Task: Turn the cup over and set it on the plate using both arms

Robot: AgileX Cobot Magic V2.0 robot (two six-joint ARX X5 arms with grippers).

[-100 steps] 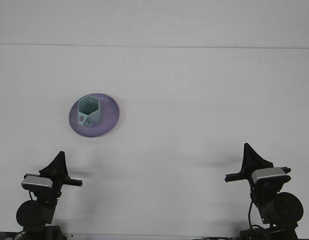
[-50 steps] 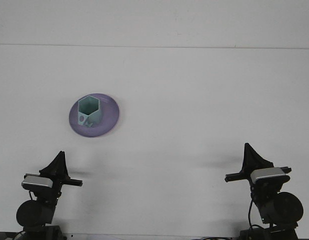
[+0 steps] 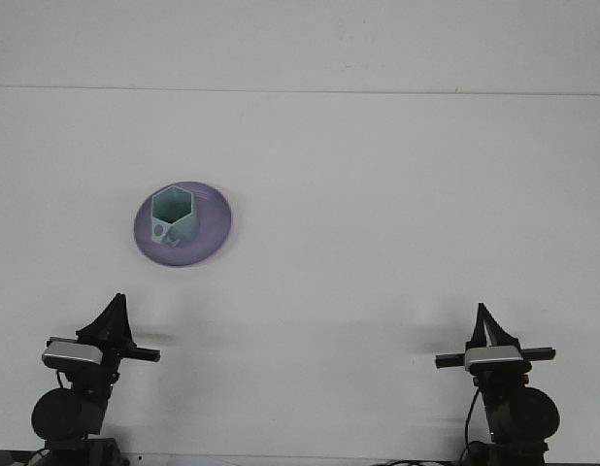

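A pale green hexagonal cup (image 3: 173, 215) stands upright, mouth up, on a purple plate (image 3: 213, 226) at the left middle of the white table. My left gripper (image 3: 115, 313) rests near the front left edge, well below the plate and apart from it. My right gripper (image 3: 485, 318) sits near the front right edge, far from the cup. Both point away from the camera with nothing between them, and their tips come together in a narrow point.
The white table (image 3: 378, 194) ends at a far edge near the top of the view. Both arm bases (image 3: 72, 413) stand at the front edge.
The right arm has turned and drawn back slightly, so its gripper now faces straight ahead and sits lower. The left arm, cup and plate have not moved.
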